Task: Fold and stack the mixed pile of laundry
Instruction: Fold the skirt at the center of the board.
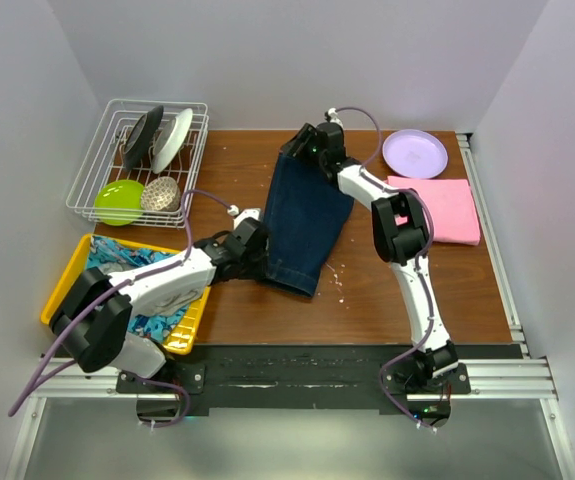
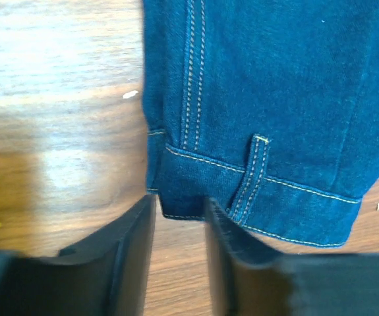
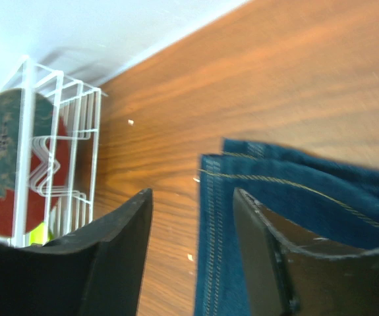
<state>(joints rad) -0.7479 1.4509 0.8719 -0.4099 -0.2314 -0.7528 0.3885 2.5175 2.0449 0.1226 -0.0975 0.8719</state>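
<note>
If you start at the near edge where the two arms are bolted down, the first thing you hit is the left arm's fingers. They sit low over the counter at the near left corner of the dark blue denim. They're apart and not clamped on anything. In the left wrist view the stitched hem corner sits right at the gap between the tips, with bare wood showing in between. A little tab like a belt loop is sewn on the hem just right of there.

Left of that is a yellow tray at the counter's near left edge, with a blue-turquoise patterned cloth bunched inside it. The left arm crosses over part of it.

The denim itself lies folded flat in the middle of the counter, long side running near to far and a bit tilted. Over on the right, a pink cloth lies folded into a neat rectangle, well apart from the denim.

At the denim's far corner are the right arm's fingers, also apart. The right wrist view shows the layered denim edge lying between them, close to the right-hand one, not pinched.

Far left there's a white wire rack with plates standing in it and a green bowl. Far right, just beyond the pink cloth, sits a purple plate.
</note>
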